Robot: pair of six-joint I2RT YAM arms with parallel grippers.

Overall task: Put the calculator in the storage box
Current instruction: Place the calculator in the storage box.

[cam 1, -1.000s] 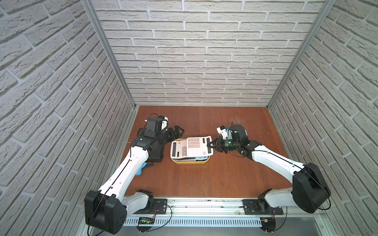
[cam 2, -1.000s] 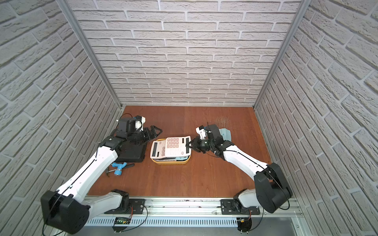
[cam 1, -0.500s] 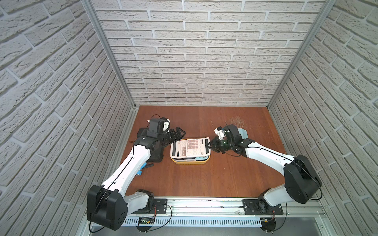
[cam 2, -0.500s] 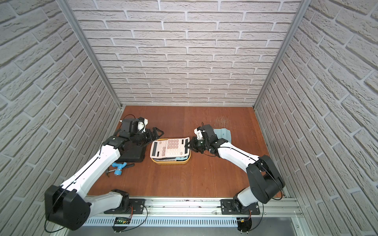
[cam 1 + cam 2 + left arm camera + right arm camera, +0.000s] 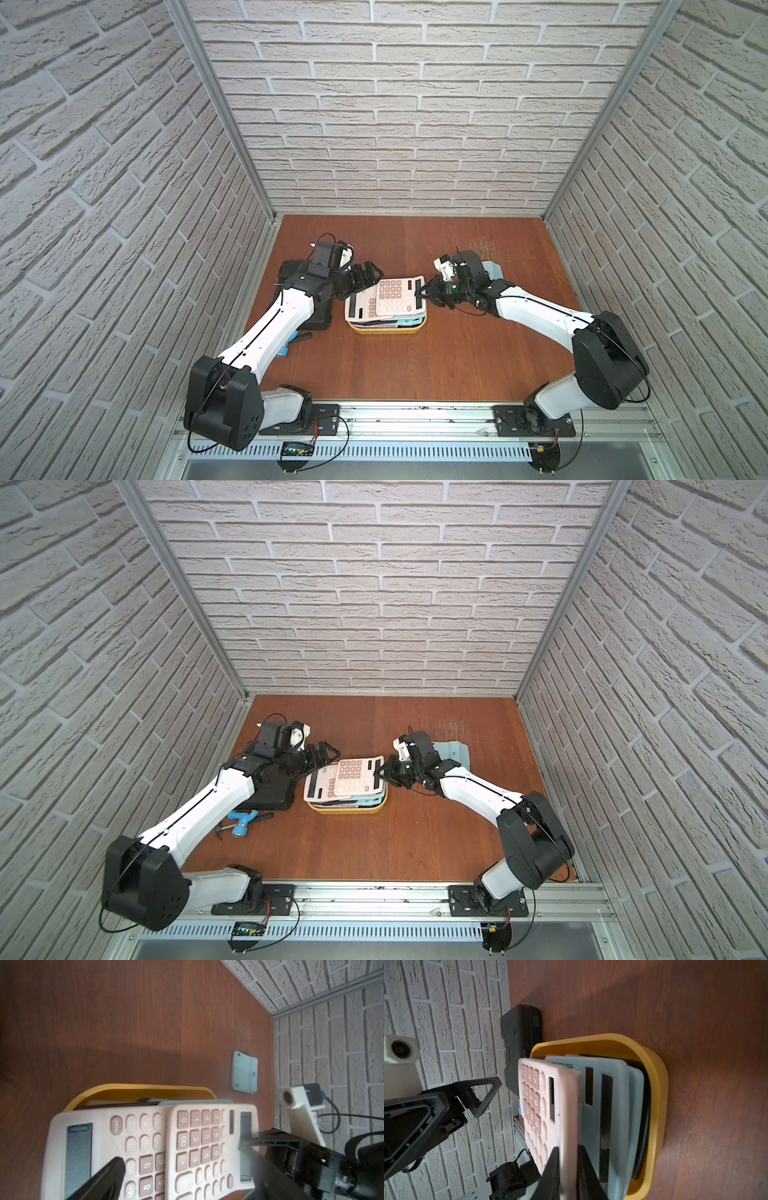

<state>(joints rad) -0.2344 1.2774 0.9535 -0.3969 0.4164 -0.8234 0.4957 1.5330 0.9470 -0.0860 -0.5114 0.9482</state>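
The top pink calculator lies on the pile in the storage box, above a 2nd pink calculator, what look like 2 blue calculators and something black at the bottom. Its display end points to the right arm's side of the box and seems to sit a little higher than the pile.

The right tool is clamped on that display-end edge, with 1 finger on the key face and 1 underneath. The left tool holds nothing. Its fingers are spread, and it hovers just beside the opposite end of the box.

The step in hand looks like the release.

1. Lower the held end until the calculator rests flat on the pile. The pile already stands above the box's rim, so the walls will probably not catch a slide.
2. Turn the calculator square with the box first, because it sits slightly skewed over the pile.
3. Open the right tool only a little. The lower finger sits between this calculator and the blue one, so opening wide could push the pile down or tip it.
4. Draw the right tool straight out, away from the box and level with the counter. Lifting it could drag the smooth plastic along.
5. Keep the left tool at its end of the box as a stop.
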